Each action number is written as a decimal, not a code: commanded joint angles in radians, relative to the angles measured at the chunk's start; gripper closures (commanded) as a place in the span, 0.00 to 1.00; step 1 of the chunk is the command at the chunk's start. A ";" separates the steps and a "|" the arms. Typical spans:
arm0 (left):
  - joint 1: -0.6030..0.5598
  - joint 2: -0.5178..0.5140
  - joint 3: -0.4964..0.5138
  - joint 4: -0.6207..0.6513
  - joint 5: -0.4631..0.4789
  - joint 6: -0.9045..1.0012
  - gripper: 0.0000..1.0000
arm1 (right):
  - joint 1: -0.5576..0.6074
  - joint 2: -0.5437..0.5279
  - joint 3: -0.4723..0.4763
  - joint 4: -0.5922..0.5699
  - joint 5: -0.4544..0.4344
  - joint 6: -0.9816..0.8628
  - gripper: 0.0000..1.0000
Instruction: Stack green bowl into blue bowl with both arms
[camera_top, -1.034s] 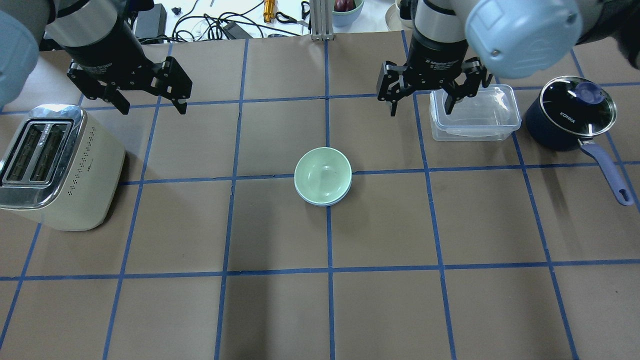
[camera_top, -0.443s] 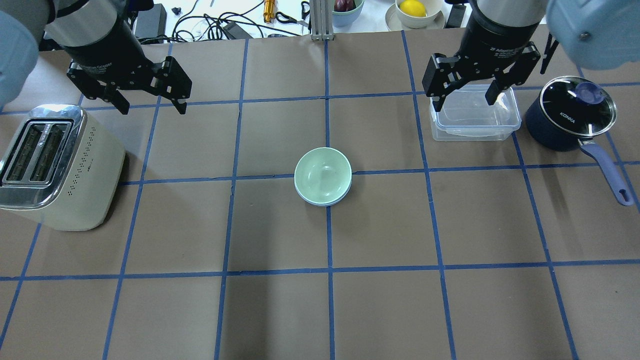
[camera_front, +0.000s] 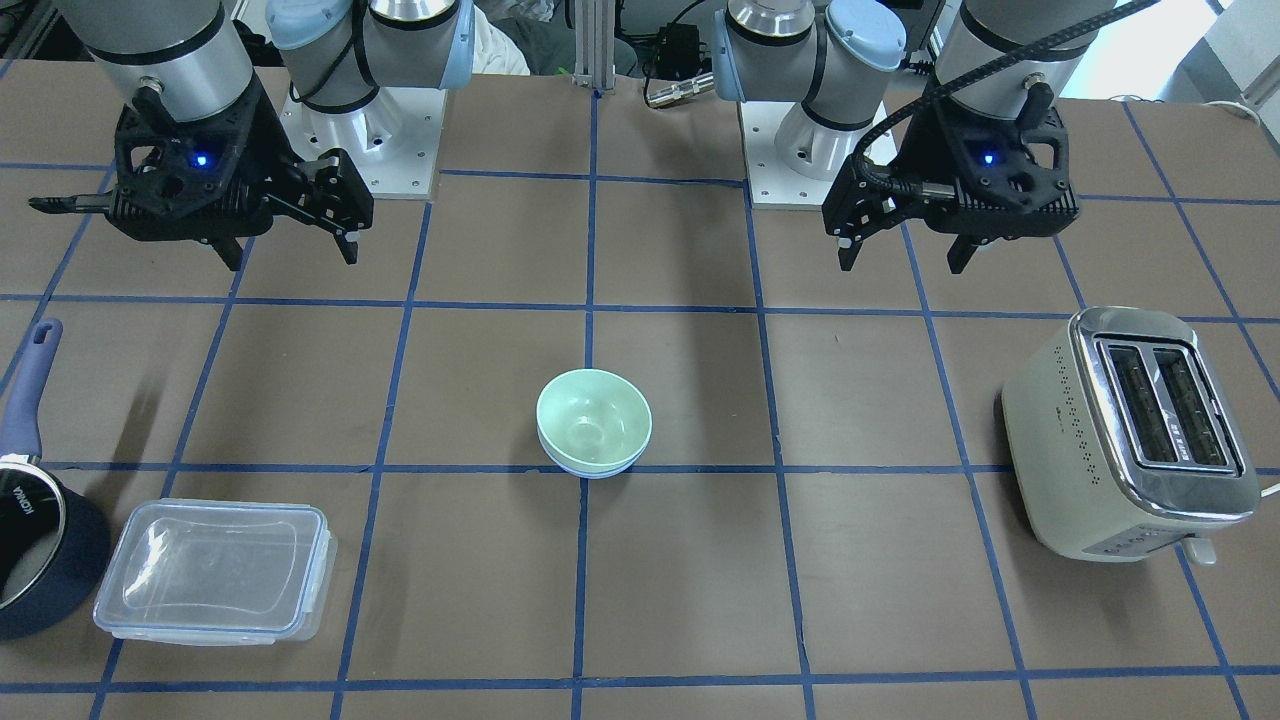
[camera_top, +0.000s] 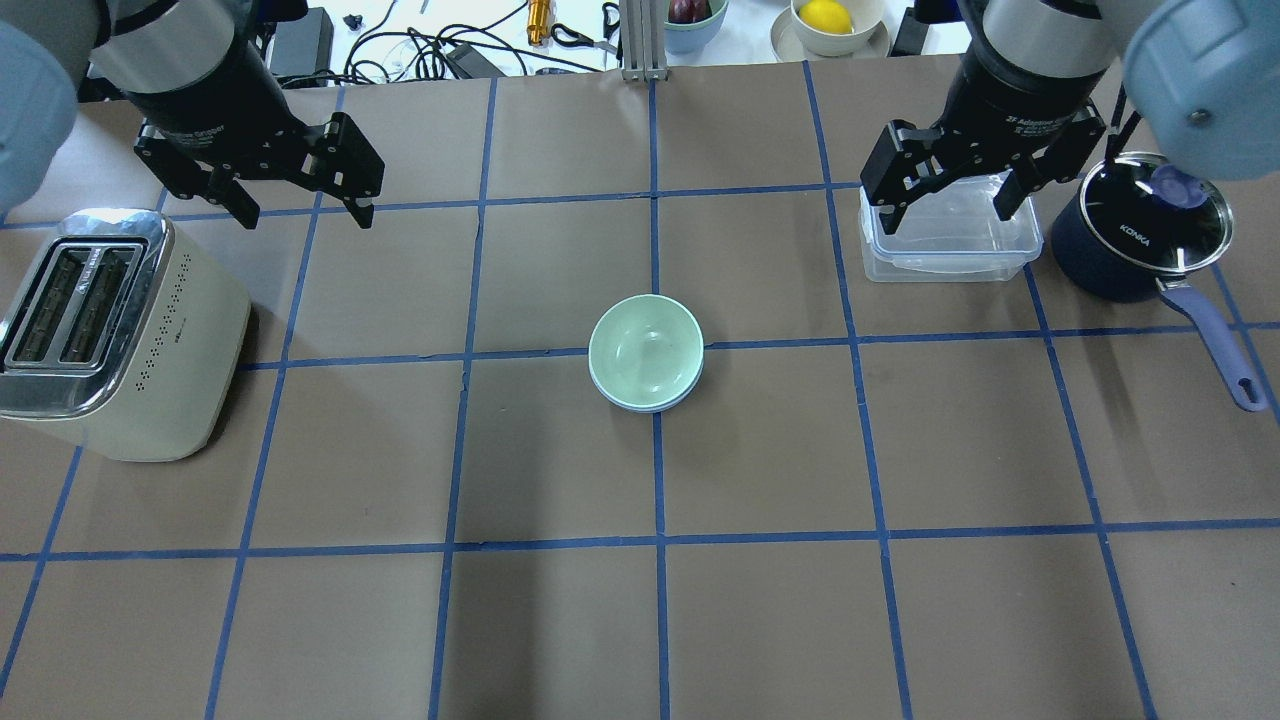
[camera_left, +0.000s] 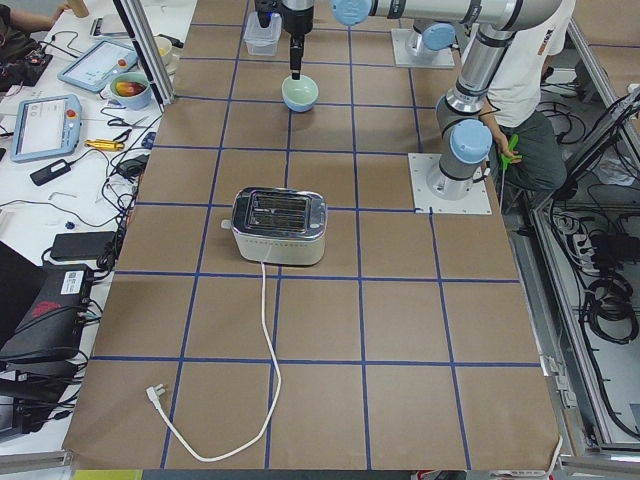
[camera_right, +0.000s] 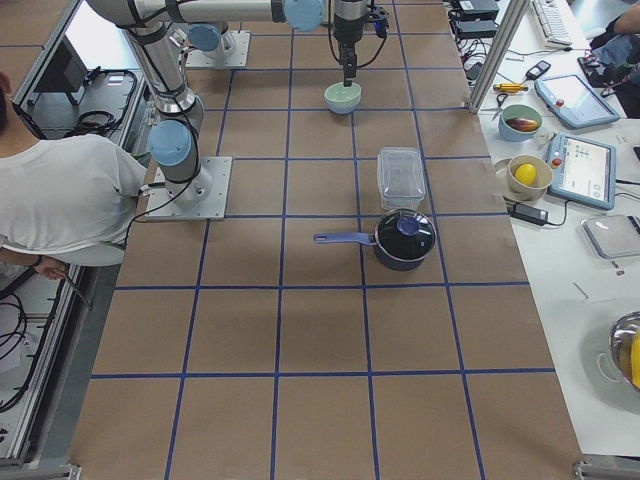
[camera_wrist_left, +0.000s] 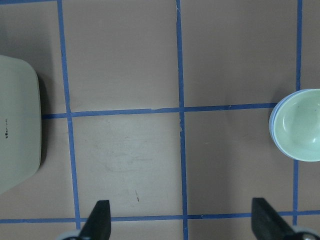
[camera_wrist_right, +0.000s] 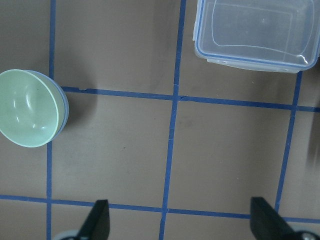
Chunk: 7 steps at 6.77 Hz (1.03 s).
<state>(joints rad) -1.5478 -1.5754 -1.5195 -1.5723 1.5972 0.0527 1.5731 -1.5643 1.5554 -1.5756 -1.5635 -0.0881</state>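
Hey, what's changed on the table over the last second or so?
The right gripper swung out toward the robot's right, away from the bowls, jaws open throughout. Nothing was grasped or released. The left gripper stayed where it was, open. The green bowl sits nested in the blue bowl as before, and the toaster, clear container and saucepan did not move.

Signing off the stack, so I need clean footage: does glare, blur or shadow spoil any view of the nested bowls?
Front-facing: pale mint-green bowl and the pale powder-blue bowl under it are sharp and evenly lit. Overhead: bowls clean; glare only on the dark navy saucepan's glass lid. Left wrist: bowls cropped by the right edge. Right wrist: both rims clear, soft shadow beside them.
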 joint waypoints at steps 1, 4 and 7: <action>0.001 0.000 0.001 0.000 0.000 -0.001 0.00 | 0.004 0.006 -0.011 -0.007 0.002 0.014 0.00; 0.000 -0.002 -0.001 0.000 0.000 -0.005 0.00 | 0.004 0.006 -0.011 -0.008 0.003 0.031 0.00; -0.002 -0.002 -0.001 0.003 0.000 -0.007 0.00 | 0.004 0.009 -0.011 -0.017 0.003 0.031 0.00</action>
